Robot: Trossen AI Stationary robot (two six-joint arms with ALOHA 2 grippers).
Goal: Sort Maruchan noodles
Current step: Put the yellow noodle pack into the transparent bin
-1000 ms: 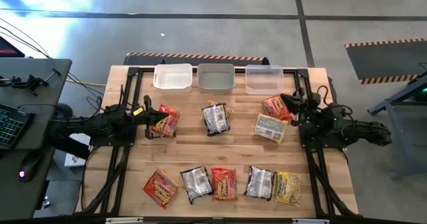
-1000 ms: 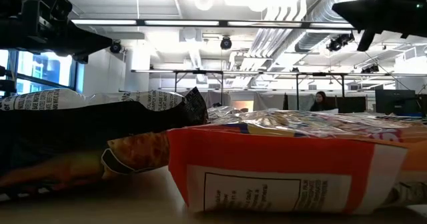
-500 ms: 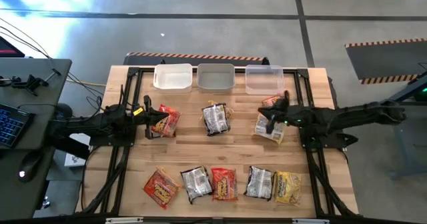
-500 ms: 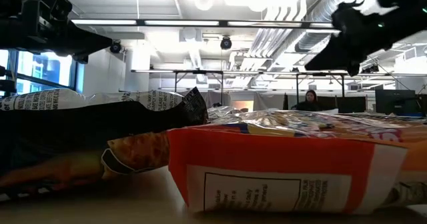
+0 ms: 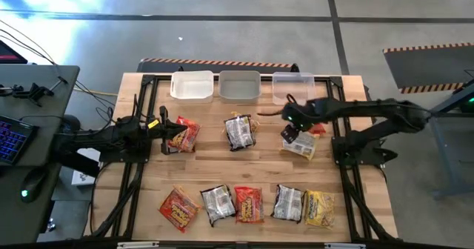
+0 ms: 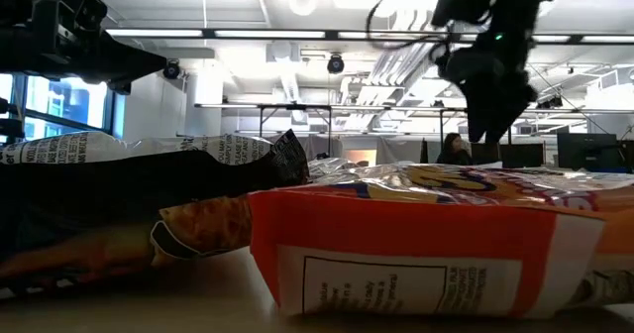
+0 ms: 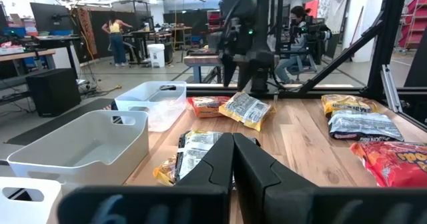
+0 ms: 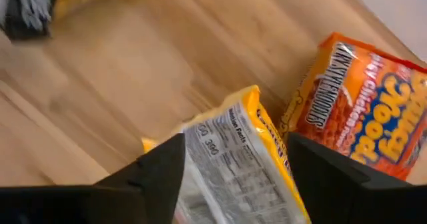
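The wooden surface (image 5: 266,171) carries everything, and the sorting is judged to be hardly begun. Three pale bins are set in a row at the far edge: a white bin (image 5: 192,84), a grey bin (image 5: 239,85) and a clear bin (image 5: 293,87). No packet is seen inside any of them.

All Maruchan noodles that are seen lie on the surface. Five packets form a near row (image 5: 248,204), in red-orange, silver and yellow. In the middle band a silver packet (image 5: 239,131) lies alone, a red-orange packet (image 5: 182,134) lies just at the left tool (image 5: 164,135), and a yellow packet (image 5: 299,142) lies beside an orange packet (image 8: 357,111) at the right.

The right tool (image 5: 290,133) is held above the yellow packet, with the fingers spread wide to both sides of it and nothing gripped. The fingers of the left tool are seen close together in its wrist view, without a packet between them.

Open room is left between the two bands of packets and in front of the bins. The black frame rails (image 5: 348,186) at both sides are judged to limit the reach near the edges.
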